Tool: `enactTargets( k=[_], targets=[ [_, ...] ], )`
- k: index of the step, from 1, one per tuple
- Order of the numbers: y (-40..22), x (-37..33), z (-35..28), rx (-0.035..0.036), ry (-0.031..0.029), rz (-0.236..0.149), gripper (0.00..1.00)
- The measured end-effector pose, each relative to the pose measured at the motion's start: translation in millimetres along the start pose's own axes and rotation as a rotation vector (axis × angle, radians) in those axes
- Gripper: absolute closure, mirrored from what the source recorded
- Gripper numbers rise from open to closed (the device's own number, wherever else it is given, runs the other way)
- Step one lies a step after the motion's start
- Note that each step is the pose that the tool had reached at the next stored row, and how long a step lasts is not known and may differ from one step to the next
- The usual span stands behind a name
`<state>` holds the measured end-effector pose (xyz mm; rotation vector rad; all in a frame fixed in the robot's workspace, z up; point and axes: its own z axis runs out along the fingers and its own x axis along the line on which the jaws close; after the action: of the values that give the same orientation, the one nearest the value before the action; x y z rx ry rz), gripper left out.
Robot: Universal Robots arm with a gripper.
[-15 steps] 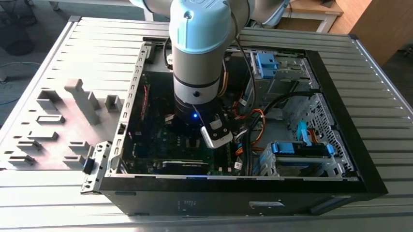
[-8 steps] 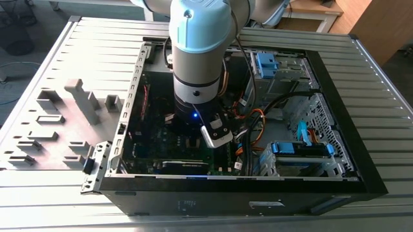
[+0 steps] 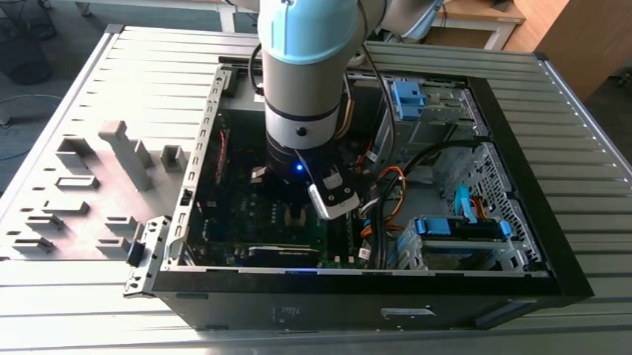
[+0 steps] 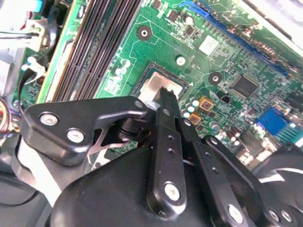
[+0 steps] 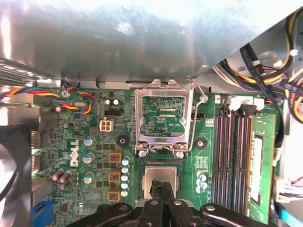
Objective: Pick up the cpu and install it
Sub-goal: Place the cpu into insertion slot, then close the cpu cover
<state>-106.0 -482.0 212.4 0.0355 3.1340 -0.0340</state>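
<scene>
The cpu (image 5: 158, 174) is a small flat square chip with a dull silver-grey metal top that catches a pale sheen. It lies flat and top side up in the dark socket (image 5: 140, 179) on the green board (image 5: 71, 137), its edges square with the socket walls. The hinged frame (image 5: 163, 118) stands open just beside it, not over it. The gripper (image 5: 161, 186), jaws closed together, covers part of its top; contact cannot be told.
</scene>
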Motion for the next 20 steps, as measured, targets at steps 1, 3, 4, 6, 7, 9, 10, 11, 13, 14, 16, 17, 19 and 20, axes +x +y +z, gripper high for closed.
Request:
enactTargets(
  k=[1,3,4,6,7,9,10,11,13,14,16,17,19,20],
  targets=[
    [0.0,0.0,-1.5,0.0,0.0,0.0,0.89],
    [-0.1,0.0,-3.7,0.0,0.0,0.0,0.89],
    [-0.1,0.0,-4.6,0.0,0.0,0.0,0.89],
    [-0.1,-0.1,-4.9,-0.0002,-0.0001,0.0,0.89],
    [-0.1,-0.1,-4.9,-0.0003,-0.0001,0.0,0.89],
    [-0.1,0.0,-5.8,0.0,0.0,0.0,0.89],
    [-0.1,0.0,-5.8,-0.0001,0.0,0.0,0.89],
    [-0.1,0.0,-5.8,0.0,0.0,0.0,0.89],
    [-0.1,-0.1,-5.8,-0.0001,-0.0001,0.0,0.89],
    [-0.1,-0.1,-5.9,0.0,-0.0001,0.0,0.89],
    [-0.1,-0.1,-5.9,0.0,-0.0002,0.0,0.89],
    [-0.1,-0.1,-5.9,0.0,-0.0002,0.0,0.89],
    [-0.2,0.0,-6.3,-0.0006,-0.0001,0.0,0.89],
    [-0.2,0.0,-6.9,-0.001,-0.0001,-0.002,0.89]
  ],
)
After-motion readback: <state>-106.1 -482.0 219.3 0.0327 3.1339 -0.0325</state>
